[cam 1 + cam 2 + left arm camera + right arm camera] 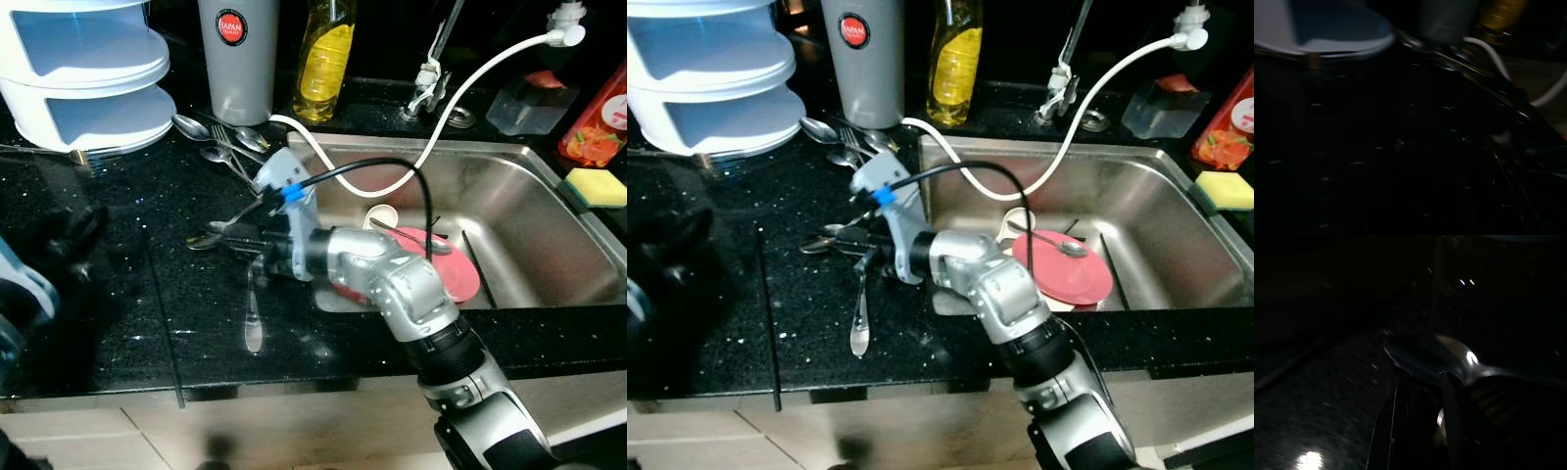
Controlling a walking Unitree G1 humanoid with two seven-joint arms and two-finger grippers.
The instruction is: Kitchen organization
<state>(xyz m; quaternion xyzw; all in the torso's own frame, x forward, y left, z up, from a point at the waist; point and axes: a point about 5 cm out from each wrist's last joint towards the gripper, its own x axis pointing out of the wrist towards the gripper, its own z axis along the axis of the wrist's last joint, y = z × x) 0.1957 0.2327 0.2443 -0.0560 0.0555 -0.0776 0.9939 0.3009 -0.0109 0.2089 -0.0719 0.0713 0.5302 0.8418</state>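
Spoon (203, 238): shiny metal, bowl poking out past the fingertips, over the black counter (118, 255) near the sink (549, 225) edge
Right gripper (223, 235): pinching that spoon
Left gripper: can't tell

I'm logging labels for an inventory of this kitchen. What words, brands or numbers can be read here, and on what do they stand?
"JAPAN", on the round red badge of the grey canister; the smaller line under it is too small to read.
Yellow bottle: no readable label.
Red packet at the counter's far right: print too blurred to read.
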